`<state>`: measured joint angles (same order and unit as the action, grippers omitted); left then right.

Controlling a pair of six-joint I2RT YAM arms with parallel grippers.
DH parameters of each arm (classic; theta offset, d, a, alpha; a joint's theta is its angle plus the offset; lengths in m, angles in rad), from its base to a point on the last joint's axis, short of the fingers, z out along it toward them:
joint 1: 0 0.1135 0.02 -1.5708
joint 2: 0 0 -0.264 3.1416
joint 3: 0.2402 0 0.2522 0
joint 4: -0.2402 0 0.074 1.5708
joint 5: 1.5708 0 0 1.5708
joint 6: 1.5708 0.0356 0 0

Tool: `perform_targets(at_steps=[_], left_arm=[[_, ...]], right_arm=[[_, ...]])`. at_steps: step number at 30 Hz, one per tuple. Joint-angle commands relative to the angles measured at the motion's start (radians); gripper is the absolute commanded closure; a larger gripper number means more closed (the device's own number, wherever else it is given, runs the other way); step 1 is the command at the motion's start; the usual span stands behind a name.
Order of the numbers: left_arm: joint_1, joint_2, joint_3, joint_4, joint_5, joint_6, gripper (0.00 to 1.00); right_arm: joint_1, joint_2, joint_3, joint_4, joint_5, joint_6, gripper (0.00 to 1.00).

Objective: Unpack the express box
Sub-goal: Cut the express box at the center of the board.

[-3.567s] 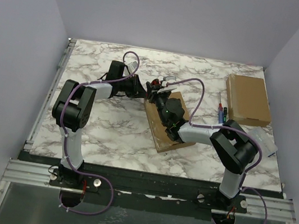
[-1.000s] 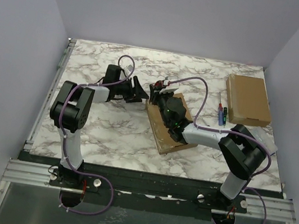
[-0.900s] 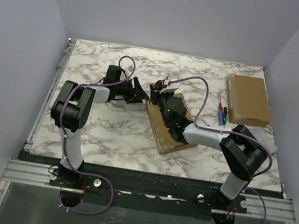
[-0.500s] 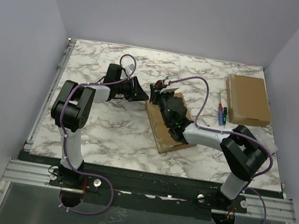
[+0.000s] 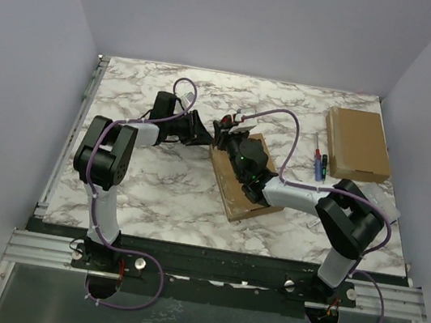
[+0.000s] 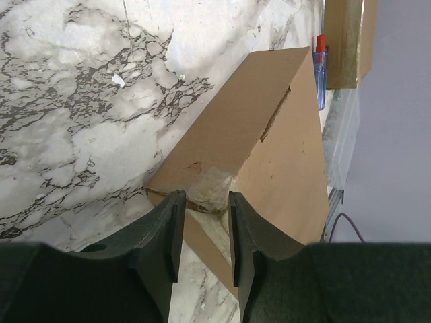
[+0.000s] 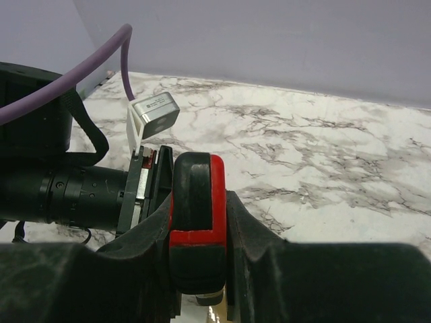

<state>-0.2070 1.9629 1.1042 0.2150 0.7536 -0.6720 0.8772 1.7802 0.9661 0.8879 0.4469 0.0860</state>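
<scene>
While the lid lies flat and shut, I judge this job to be at its opening stage: nothing has come out of the express box (image 5: 236, 196), which sits slantwise near the middle of the marble table (image 5: 146, 183), its near end towards me at six o'clock.

At the box's eleven o'clock corner sits my left gripper (image 6: 202, 210). Its wrist camera shows the fingers (image 6: 163, 232) set with a narrow gap between them, and the taped corner (image 6: 210, 190) of the box right at their tips. Whether they pinch the cardboard or only straddle it I cannot tell.

At the twelve o'clock end of the box, my right gripper (image 7: 197, 225) is clamped on a red-and-black tool (image 7: 195, 176), pressed from both sides. I take it for a cutter, though no blade is in sight. The left arm's camera housing shows to the left of it in the wrist view, so the two wrists are close together.

Farther off, towards two o'clock, some pens (image 5: 318, 163) lie on the marble, with a second flat carton (image 5: 358, 143) beyond them and a clear bag (image 5: 379, 205) out at three o'clock. I cannot say where those came from.

What is left, as I read it: cut the tape, lift the flap, and take out whatever is inside, which I cannot see.
</scene>
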Motion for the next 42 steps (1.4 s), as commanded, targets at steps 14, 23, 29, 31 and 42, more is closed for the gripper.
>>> perform_targets(at_steps=[14, 23, 29, 31, 42], left_arm=[[-0.004, 0.033, 0.003, -0.050, -0.043, 0.042, 0.64], [-0.004, 0.031, 0.003, -0.051, -0.044, 0.044, 0.65], [-0.005, 0.031, 0.003, -0.054, -0.044, 0.045, 0.65], [-0.005, 0.030, 0.003, -0.054, -0.043, 0.045, 0.65], [-0.005, 0.032, 0.005, -0.055, -0.042, 0.045, 0.65]], right_arm=[[0.006, 0.039, 0.033, 0.035, -0.007, -0.010, 1.00], [0.006, 0.032, 0.033, 0.030, -0.011, 0.004, 1.00], [0.006, -0.006, 0.016, 0.034, -0.009, 0.008, 1.00], [0.006, -0.003, 0.017, 0.034, -0.006, 0.004, 1.00], [0.006, 0.013, 0.019, 0.024, 0.002, 0.018, 1.00]])
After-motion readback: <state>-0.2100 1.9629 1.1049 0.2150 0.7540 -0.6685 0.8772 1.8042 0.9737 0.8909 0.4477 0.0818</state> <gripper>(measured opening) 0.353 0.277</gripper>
